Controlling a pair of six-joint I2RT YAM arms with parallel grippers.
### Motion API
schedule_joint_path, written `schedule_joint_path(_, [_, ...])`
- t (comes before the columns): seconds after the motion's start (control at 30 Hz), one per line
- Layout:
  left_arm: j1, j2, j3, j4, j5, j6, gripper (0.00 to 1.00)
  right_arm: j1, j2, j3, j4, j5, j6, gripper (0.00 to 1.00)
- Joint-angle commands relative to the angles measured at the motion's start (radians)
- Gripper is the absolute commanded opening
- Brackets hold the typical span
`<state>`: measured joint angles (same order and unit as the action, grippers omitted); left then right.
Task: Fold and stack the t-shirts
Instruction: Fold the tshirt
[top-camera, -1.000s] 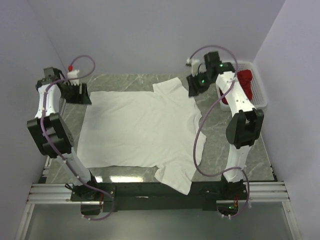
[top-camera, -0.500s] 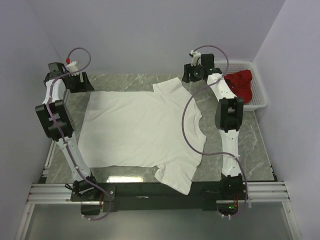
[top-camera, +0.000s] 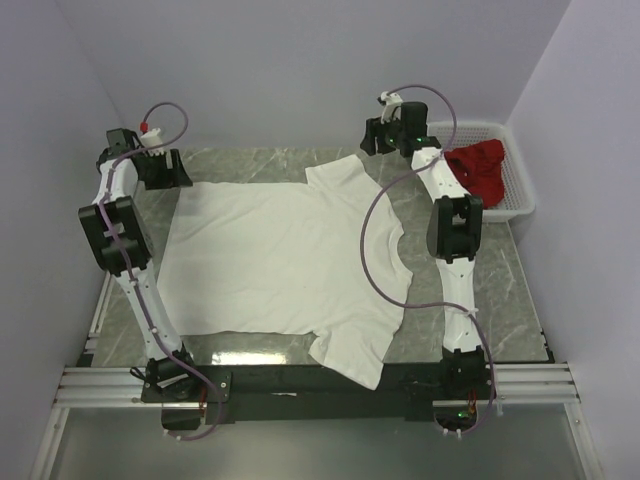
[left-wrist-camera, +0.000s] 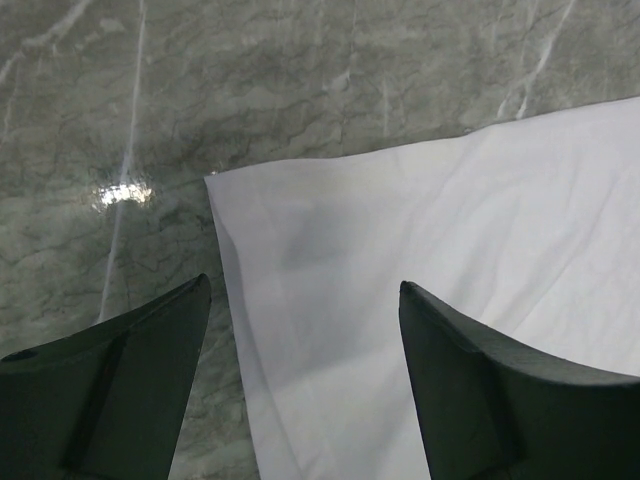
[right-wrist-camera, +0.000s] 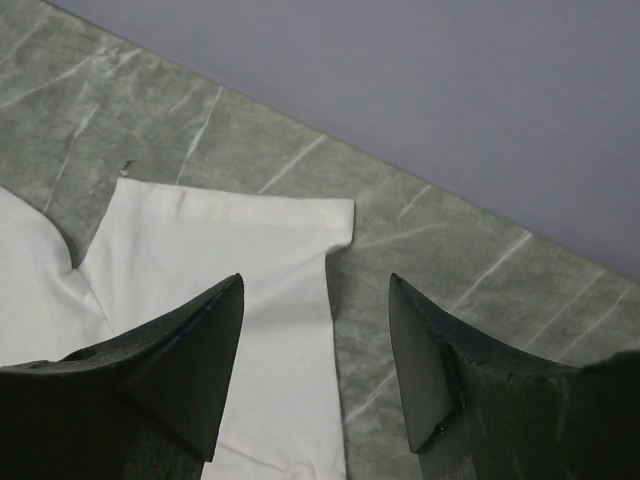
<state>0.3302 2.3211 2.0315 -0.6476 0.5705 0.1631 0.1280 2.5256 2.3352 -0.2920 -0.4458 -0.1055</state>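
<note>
Marble table (top-camera: 250, 165) bears white t-shirt (top-camera: 280, 255); only overhead shows red t-shirt (top-camera: 480, 165).

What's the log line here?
white t-shirt: flat, unfolded | red t-shirt: in basket | left hand: open over hem corner | right hand: open over sleeve

Grey marbled table (top-camera: 250, 165); white slotted basket (top-camera: 518, 186) at its far right corner (beside the lilac wall (top-camera: 300, 70))
</note>
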Motion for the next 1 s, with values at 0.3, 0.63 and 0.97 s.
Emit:
schedule_joint_path(0.3, [-0.013,-0.008,0.007,-0.023,-0.037,0.029,0.81,0.048,0.001,0.026,-0.105,0.146,-0.285,0.68])
schedule_joint_path(0.63, [-0.03,-0.095,-0.099,-0.081,-0.089,0.108,0.77,0.061,-0.238,-0.233,-0.274,0.197,-0.493,0.65])
schedule_joint_path(0.97, [-0.025,-0.468,-0.453,-0.108,-0.106,0.29,0.76,0.061,-0.508,-0.453,-0.462,0.113,-0.476,0.6])
